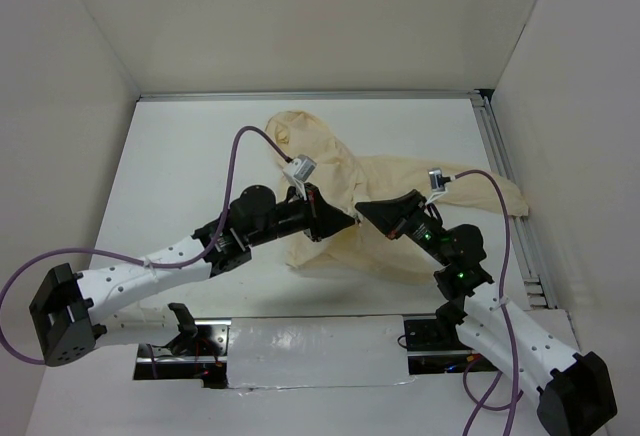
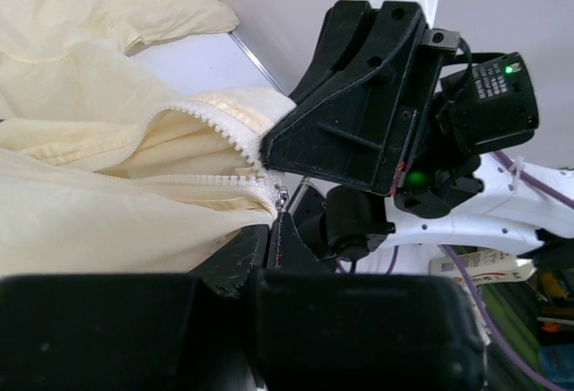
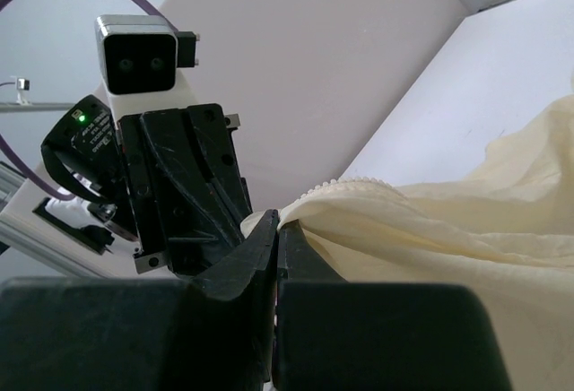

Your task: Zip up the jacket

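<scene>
The pale cream jacket [image 1: 345,181] lies crumpled mid-table, hood toward the far wall and a sleeve [image 1: 490,191] stretched right. Both grippers meet tip to tip over its middle. My left gripper [image 1: 345,221] is shut, its tips [image 2: 273,228] right at the small metal zipper slider [image 2: 282,195], where two rows of white zipper teeth [image 2: 215,122] join. My right gripper [image 1: 365,211] is shut on the jacket's toothed edge [image 3: 359,185], pinching fabric at its tips [image 3: 278,225]. Each wrist view shows the other gripper close by: the right one [image 2: 359,122] and the left one [image 3: 179,194].
White walls enclose the table on three sides. An aluminium rail [image 1: 512,196] runs along the right edge. Purple cables [image 1: 245,141] arc over both arms. A foil-covered strip [image 1: 310,351] lies between the arm bases at the near edge.
</scene>
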